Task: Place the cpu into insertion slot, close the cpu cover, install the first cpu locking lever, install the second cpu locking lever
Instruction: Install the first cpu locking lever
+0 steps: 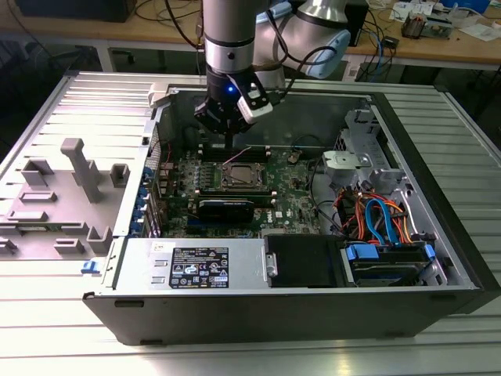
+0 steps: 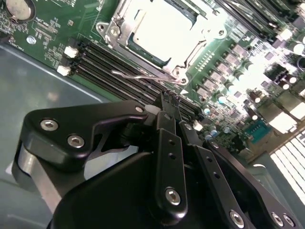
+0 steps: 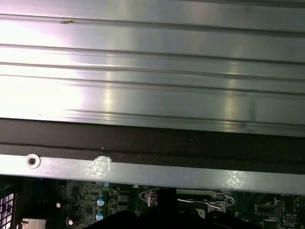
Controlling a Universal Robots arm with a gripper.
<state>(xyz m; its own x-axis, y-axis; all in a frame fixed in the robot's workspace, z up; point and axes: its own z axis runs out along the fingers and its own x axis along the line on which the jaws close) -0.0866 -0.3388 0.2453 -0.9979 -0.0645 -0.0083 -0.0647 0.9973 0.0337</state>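
The cpu (image 2: 161,27) lies in the insertion slot (image 1: 225,180) on the green board, its silver top showing through the window of the cpu cover (image 2: 143,60), which lies flat over it. One thin wire locking lever (image 2: 143,76) sticks out loose from the socket's far side, over the black memory slots; it is also raised in the exterior view (image 1: 239,155). My gripper (image 2: 169,101) hangs just above that lever, behind the socket (image 1: 228,146). Its black fingers (image 2: 167,119) are shut together, and nothing shows between them.
The open computer case (image 1: 438,157) lies on a ribbed aluminium table. A labelled power supply (image 1: 196,266) is in front, with orange and blue cables (image 1: 376,219) and a drive cage to the exterior view's right. Grey fixture blocks (image 1: 78,168) stand on the left. Long memory slots (image 2: 102,67) flank the socket.
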